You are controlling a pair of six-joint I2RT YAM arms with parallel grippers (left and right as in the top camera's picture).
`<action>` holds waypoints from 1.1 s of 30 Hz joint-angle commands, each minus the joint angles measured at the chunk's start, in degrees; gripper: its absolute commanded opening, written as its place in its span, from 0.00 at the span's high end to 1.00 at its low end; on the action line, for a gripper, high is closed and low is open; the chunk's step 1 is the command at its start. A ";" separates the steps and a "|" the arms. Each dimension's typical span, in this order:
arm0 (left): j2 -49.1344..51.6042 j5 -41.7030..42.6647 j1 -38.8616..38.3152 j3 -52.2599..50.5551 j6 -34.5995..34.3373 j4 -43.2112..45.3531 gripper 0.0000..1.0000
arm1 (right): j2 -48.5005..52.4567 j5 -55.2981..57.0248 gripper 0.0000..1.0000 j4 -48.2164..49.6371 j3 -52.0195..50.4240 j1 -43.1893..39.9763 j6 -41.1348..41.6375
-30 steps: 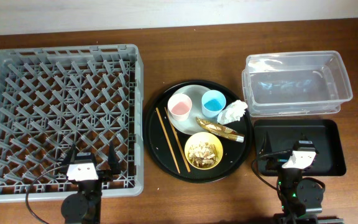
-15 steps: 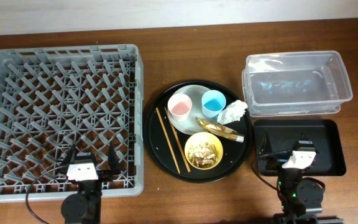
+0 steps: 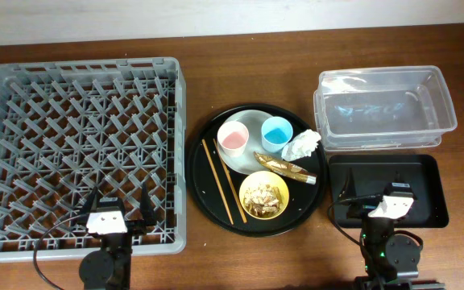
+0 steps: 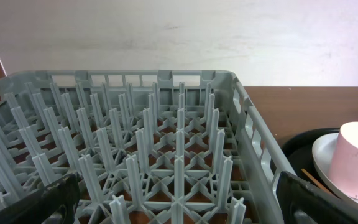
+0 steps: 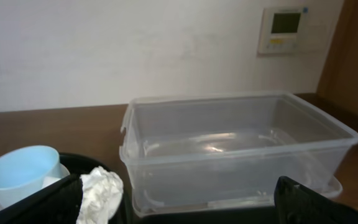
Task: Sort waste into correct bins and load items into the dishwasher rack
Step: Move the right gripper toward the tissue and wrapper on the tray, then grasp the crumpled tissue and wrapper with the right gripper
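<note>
Waiting at the table's near edge with the left gripper (image 4: pixel 178 202) and the right gripper (image 5: pixel 179 205) both spread wide and holding nothing. Poised that way, most likely, to keep either side ready for a first pick, with no waste sorted and nothing loaded so far.

Looking out from the left gripper straight across the dishwasher rack (image 3: pixel 87 66): grey, square, bristling with upright pegs and bare of dishes. Then just off to that gripper's right, past the rack wall, to the round black tray (image 3: pixel 202 189) carrying the whole job.

Gathered on it, presumably for easy reach from both sides: a pink cup (image 3: pixel 234 138) and a blue cup (image 3: pixel 277 132) standing upright on a pale plate (image 3: pixel 254 119). Nearer the grippers, a yellow bowl (image 3: pixel 285 200) with beige food scraps (image 3: pixel 263 195) inside. Along the edge nearest the left gripper, thin wooden chopsticks (image 3: pixel 222 181) lying side by side.

Close by the right gripper's left finger, a crumpled white tissue (image 3: pixel 301 146). Touching or nearly touching it, hard to tell from above, the gold-brown foil wrapper (image 3: pixel 284 167), glossy and laid flat between plate and bowl.

Directly beneath the right gripper, a shallow black tray (image 3: pixel 425 173). Just beyond, dead ahead, a clear plastic tub (image 3: pixel 377 72), both without contents.
</note>
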 commanded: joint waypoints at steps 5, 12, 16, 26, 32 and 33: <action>-0.28 0.66 0.28 -0.28 -0.59 -0.09 0.01 | 0.11 -12.11 0.01 0.33 0.07 0.26 4.87; -0.28 0.66 0.28 -0.28 -0.57 -0.11 0.01 | 17.33 -14.53 0.02 -30.32 33.14 0.26 6.99; -0.28 0.66 0.28 -0.28 -0.57 -0.09 0.00 | 43.58 -14.56 0.01 -57.99 63.39 0.26 6.99; -0.28 0.66 0.28 -0.28 -0.57 -0.09 0.01 | 68.83 -25.64 0.58 -77.42 79.25 2.82 7.65; -0.28 0.66 0.28 -0.28 -0.57 -0.11 0.01 | 69.35 -23.87 0.44 -62.64 61.27 9.92 11.32; -0.28 0.66 0.28 -0.28 -0.57 -0.09 0.01 | 69.59 -23.56 0.40 -59.74 58.90 10.51 11.63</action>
